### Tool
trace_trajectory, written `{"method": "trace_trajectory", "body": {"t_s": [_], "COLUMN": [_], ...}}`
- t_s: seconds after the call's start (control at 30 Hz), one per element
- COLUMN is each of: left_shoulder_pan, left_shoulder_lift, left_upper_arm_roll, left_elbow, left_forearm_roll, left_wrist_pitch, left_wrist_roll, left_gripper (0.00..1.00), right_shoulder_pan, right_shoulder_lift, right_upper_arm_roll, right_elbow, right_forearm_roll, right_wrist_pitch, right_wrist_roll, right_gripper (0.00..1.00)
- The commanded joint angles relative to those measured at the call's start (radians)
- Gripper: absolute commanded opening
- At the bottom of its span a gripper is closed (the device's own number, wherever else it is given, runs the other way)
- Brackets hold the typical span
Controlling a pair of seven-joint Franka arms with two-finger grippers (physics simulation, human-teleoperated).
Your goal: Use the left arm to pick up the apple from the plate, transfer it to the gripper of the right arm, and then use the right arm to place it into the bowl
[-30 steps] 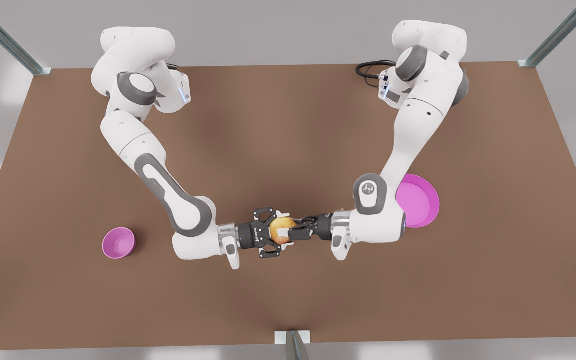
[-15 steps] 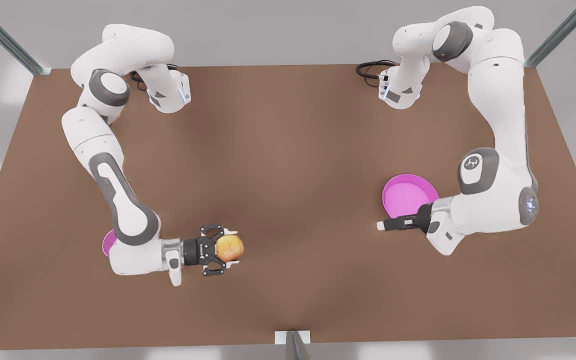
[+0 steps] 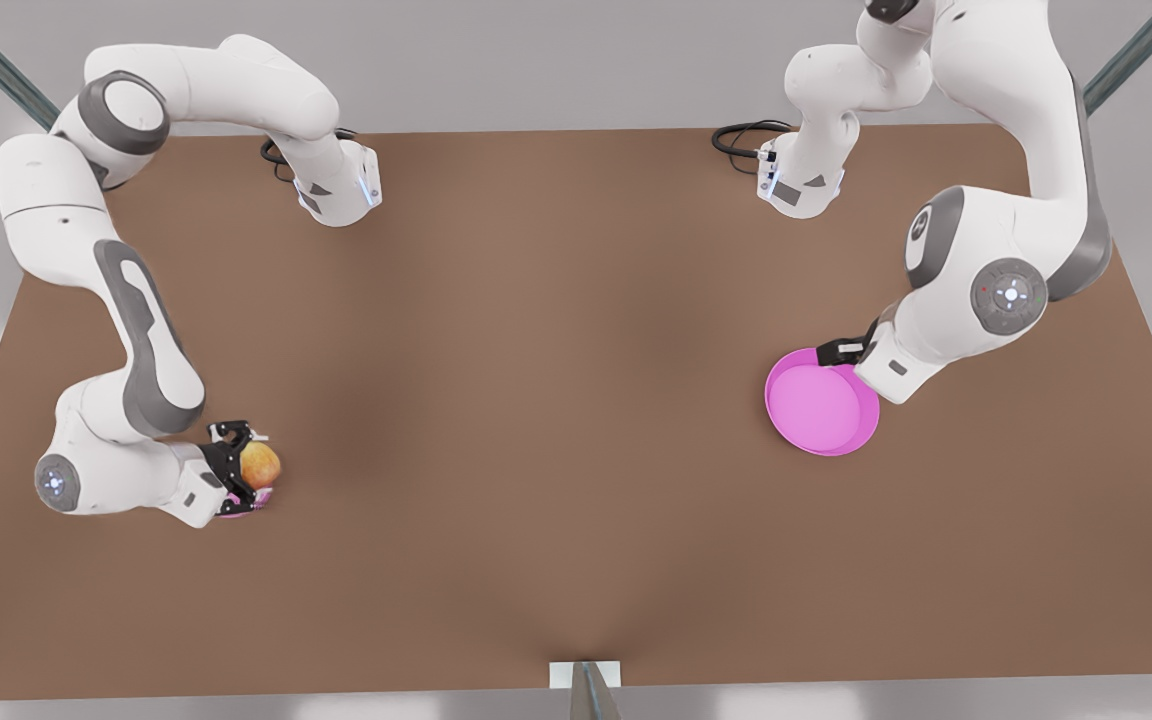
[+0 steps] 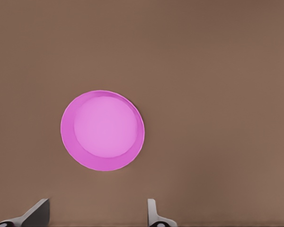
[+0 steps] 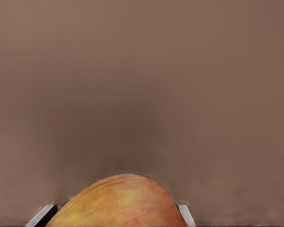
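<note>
The yellow-orange apple [image 3: 260, 464] sits between the fingers of my right gripper [image 3: 254, 466], which is shut on it at the front view's left. In the right wrist view the apple [image 5: 118, 203] bulges between the two fingertips [image 5: 43, 213]. The gripper and apple cover most of the small pink bowl [image 3: 234, 513], of which a sliver shows beneath them. My left gripper [image 3: 839, 351] hangs open and holds nothing at the far rim of the magenta plate [image 3: 821, 410], at the front view's right. The bare plate [image 4: 102, 130] lies beyond the left gripper's spread fingertips [image 4: 152, 213].
The brown table [image 3: 556, 330] carries both arm bases at its far edge, with a black cable [image 3: 736, 138] beside one. A metal post [image 3: 586, 690] stands at the middle of the near edge.
The apple passed from the left gripper to the right one at mid-table. My right arm then carried it toward the front view's left, over the bowl. The left arm drew back to the plate.
</note>
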Motion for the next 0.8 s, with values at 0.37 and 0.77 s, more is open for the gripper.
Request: {"method": "trace_trajectory", "body": {"t_s": [0.37,0.77], "left_shoulder_pan": [0.009,0.02], "left_shoulder_lift": [0.008,0.01], "left_upper_arm_roll": [-0.001,0.001], "left_elbow": [0.001,0.002], "left_forearm_roll": [-0.025,-0.025], "left_wrist_pitch": [-0.013,-0.013], "left_wrist_roll": [0.104,0.104], "left_gripper": [1.0,1.0], "right_shoulder_pan": [-0.112,-0.1], "right_shoulder_lift": [-0.01,0.056], "right_upper_arm_roll": [0.007,-0.01], "right_elbow": [-0.141,-0.136], "right_forearm_roll": [-0.226,-0.275], "right_wrist_pitch": [0.099,0.246], "right_wrist_roll": [-0.029,-0.029], "right_gripper": [0.87,0.87]}}
